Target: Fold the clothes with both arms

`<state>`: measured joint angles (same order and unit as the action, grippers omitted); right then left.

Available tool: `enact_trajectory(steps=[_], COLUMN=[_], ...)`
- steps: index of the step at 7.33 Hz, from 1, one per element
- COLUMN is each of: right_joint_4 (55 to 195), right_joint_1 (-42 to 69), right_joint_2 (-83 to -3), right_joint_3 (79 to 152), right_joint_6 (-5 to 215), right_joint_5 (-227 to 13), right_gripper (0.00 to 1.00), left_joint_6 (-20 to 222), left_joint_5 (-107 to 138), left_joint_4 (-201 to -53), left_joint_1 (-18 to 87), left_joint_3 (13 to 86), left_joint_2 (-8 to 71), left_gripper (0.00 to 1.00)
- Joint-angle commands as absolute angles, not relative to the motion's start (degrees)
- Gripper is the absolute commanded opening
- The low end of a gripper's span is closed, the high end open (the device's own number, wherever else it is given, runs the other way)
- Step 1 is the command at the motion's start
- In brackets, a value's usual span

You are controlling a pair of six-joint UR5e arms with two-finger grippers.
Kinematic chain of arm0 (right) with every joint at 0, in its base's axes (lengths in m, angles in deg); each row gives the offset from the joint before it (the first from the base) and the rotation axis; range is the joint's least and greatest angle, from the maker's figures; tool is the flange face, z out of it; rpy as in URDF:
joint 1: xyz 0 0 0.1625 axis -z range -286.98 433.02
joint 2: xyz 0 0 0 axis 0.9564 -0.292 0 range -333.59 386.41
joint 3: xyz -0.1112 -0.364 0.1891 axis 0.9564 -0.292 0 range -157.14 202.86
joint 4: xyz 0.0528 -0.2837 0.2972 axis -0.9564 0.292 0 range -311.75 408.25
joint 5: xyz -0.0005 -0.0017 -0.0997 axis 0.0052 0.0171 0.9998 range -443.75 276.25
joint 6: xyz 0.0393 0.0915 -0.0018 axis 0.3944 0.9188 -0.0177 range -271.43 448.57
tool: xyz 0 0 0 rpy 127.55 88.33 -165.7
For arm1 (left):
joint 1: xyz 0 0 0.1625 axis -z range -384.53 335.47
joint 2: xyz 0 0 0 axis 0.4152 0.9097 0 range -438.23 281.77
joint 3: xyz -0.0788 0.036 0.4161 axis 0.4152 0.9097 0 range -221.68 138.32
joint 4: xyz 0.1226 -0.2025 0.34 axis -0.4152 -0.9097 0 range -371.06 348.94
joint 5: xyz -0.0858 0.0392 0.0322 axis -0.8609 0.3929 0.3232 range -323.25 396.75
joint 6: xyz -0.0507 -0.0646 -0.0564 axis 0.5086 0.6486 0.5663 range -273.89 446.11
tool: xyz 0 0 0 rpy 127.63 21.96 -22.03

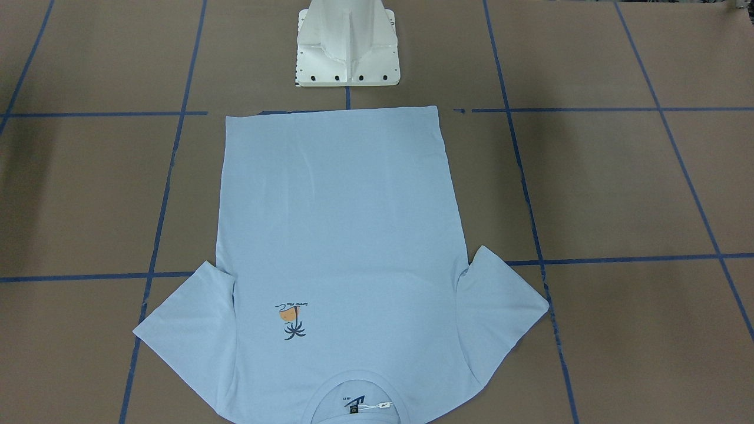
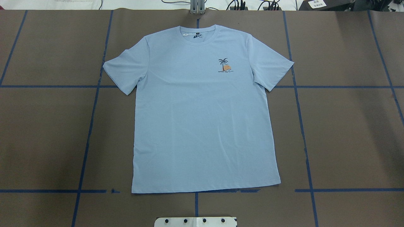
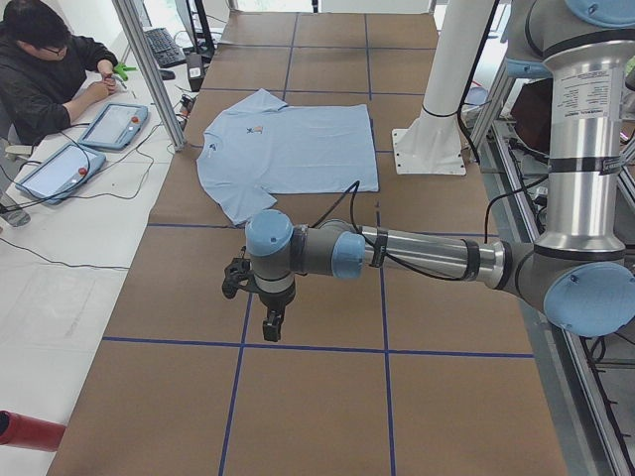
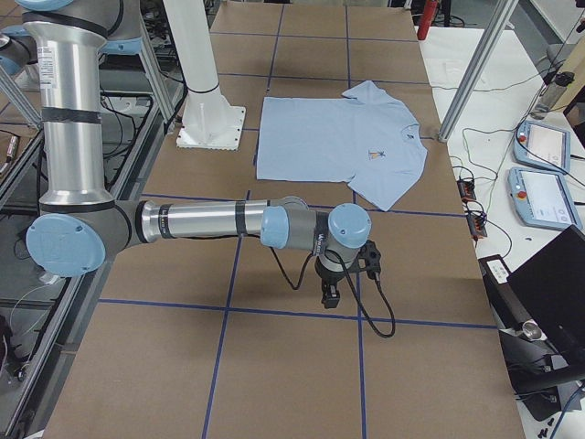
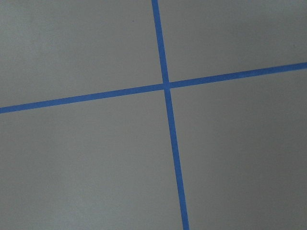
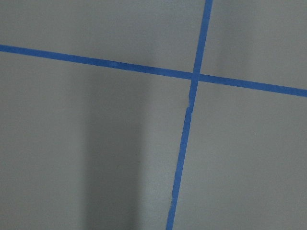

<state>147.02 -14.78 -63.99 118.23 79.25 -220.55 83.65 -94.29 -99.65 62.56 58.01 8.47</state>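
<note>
Pale blue T-shirt [image 2: 202, 126], dark palm and orange in its chest print [image 2: 224, 65] — well apart from the black left hand [image 3: 269, 325] and right hand [image 4: 331, 294]. Beneath both, brown bench [image 2: 347, 132] gridded with blue tape [image 5: 165, 86].

1. A robotics lab: grey metal jointed robot arms with pale blue joint caps [image 3: 427, 256] reach over a brown paper-covered table gridded with blue tape [image 2: 47, 142].
2. A white bolted metal pedestal [image 1: 347, 53] stands on it.
3. A seated person [image 3: 45, 74] works beside grey touchscreen control pendants with red buttons [image 3: 114, 126].
</note>
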Motion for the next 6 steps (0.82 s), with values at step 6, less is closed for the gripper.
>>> enact_trajectory(steps=[6], right_joint_4=[147.04], right_joint_1=[-6.72], right_joint_2=[-46.58], right_joint_3=[116.47], right_joint_6=[86.45], right_joint_5=[-220.07], right_gripper=[1.00], left_joint_6=[84.09], left_joint_5=[-94.38], left_joint_4=[-102.61], left_joint_1=[61.34], left_joint_3=[56.24], left_joint_2=[19.93], left_gripper=[1.00])
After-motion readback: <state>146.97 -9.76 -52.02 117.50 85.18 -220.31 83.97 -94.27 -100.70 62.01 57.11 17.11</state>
